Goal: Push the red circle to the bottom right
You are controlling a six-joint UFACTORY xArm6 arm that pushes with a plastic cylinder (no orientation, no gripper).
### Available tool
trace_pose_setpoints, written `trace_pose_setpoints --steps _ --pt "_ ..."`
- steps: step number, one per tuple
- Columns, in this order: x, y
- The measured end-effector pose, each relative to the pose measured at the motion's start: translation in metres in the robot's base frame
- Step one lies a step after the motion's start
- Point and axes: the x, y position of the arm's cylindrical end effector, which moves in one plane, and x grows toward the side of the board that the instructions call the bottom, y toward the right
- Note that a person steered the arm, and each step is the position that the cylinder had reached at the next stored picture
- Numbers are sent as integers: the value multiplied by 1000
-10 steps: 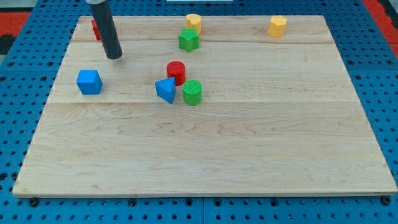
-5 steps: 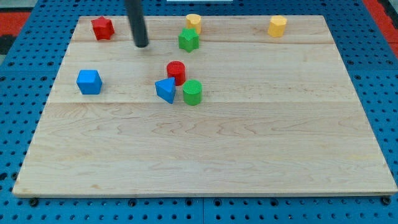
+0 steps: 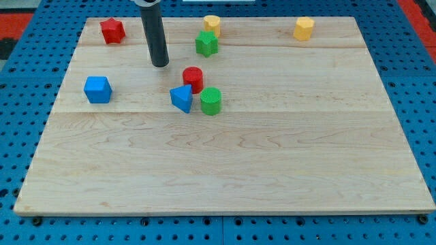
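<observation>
Hovering my tip [image 3: 160,64] just beside the red circle [image 3: 193,77], circle lying at four o'clock (no pincer fitted, just a bare rod), lining up toward bottom right.

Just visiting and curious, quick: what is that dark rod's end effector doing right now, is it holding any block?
My tip: no gripper, holds nothing, touches no block; it sits up-left of the red circle, apart from it.
</observation>
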Motion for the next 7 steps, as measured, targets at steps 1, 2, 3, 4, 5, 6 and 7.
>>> trace_pose_setpoints --steps 1,2,3,4,5,6,7 --pt "0 0" --pt "0 0" --pt "2 1" --pt "8 3" --pt "17 3" --pt "11 12" --pt "12 53"
